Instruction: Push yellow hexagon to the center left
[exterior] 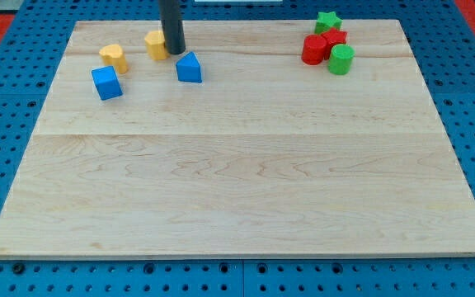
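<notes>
The yellow hexagon (155,44) sits near the counter's (237,165) top left, my tip (174,51) touching its right side. No hand shows. A blue triangle (189,68) lies just below-right; another yellow block (115,58) sits left.

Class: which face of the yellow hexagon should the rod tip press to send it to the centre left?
Press its upper-right face. My tip sits at the yellow hexagon's right side; centre left lies down-left, and the other yellow block may obstruct.
</notes>
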Controlling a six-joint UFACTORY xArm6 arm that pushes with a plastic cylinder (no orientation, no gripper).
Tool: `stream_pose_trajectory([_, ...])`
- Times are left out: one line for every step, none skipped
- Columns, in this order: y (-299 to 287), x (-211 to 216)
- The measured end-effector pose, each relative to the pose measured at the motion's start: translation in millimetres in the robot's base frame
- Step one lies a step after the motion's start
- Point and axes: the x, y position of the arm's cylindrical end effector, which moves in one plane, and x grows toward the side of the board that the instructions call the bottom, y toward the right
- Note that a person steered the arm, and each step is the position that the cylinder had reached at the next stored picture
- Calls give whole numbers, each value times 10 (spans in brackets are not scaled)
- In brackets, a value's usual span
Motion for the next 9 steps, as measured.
stream_pose_trajectory([113,-349])
stream_pose_trajectory([-244,-357])
stream_pose_trajectory([-508,-57])
stream_pose_trajectory([-508,370])
stream_pose_trajectory([-482,827])
stream_pose_trajectory([-483,1382])
stream_pose_trajectory([-480,1732])
stream_pose_trajectory([-455,1496])
stream_pose_trajectory([-929,1383])
